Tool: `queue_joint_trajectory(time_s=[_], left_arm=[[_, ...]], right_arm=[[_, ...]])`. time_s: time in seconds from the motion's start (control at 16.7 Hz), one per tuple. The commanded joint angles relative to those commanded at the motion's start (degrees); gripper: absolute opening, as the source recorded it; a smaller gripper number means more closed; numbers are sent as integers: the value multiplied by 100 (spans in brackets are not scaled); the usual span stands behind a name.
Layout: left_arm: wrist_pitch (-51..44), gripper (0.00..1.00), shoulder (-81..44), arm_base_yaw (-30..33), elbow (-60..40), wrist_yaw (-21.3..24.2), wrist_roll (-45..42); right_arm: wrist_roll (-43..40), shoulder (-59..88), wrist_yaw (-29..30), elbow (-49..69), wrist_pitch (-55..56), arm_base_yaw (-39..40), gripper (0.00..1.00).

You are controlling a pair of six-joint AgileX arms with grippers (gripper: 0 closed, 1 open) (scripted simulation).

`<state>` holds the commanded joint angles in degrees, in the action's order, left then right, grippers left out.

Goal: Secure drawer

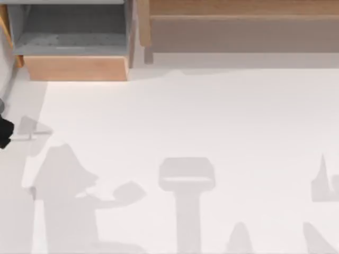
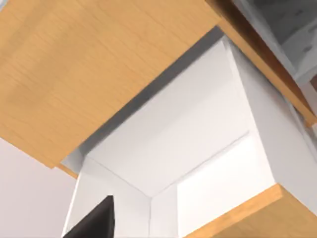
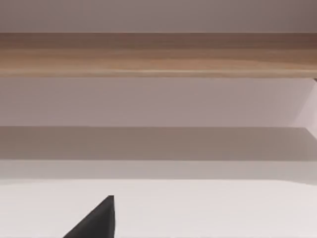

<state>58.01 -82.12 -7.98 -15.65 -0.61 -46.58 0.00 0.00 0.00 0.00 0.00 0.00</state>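
The drawer, a wooden box with a light orange-brown front and a white inside (image 1: 74, 37), is standing pulled out at the far left of the floor, its front panel (image 1: 77, 67) reaching forward over the edge of the cabinet.

Nearest in the top view, the white floor (image 1: 212, 116) is lying broad and bare, with only soft grey shadows falling across it, giving open room across the middle and right. At the left edge, a dark part of the left arm (image 1: 4, 131) is showing just over the floor, in front of and to the left of the drawer.

In the left wrist view, a black tip of the left end effector (image 2: 96, 223) is sitting low to the left of the drawer's wooden front (image 2: 89, 64), in front of the white inner walls; I cannot tell how wide its fingers are or whether it has hold of anything.

In the right wrist view, a black tip of the right end effector (image 3: 96, 220) is hanging over the floor, facing the long wooden ledge (image 3: 158, 54) at the back; its opening I cannot tell either.

Farther back, that wooden ledge (image 1: 238, 8) is running along the right of the drawer.
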Motion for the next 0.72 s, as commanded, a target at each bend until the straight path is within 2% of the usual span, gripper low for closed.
queue_joint_trajectory(time_s=[0.24,0.42,0.6,0.72], left_arm=[[1636,100,-1357,-1664,-27,1853,-2002],[2520,100,-2223,-2594,-376,3085,-3236],[2936,100,-2869,-3124,-736,3987,-4070],[3012,100,-3123,-3282,-892,4325,-4370]], right_arm=[[0,0,0,0,0,0,100],[0,0,0,0,0,0,100],[0,0,0,0,0,0,100],[0,0,0,0,0,0,100]])
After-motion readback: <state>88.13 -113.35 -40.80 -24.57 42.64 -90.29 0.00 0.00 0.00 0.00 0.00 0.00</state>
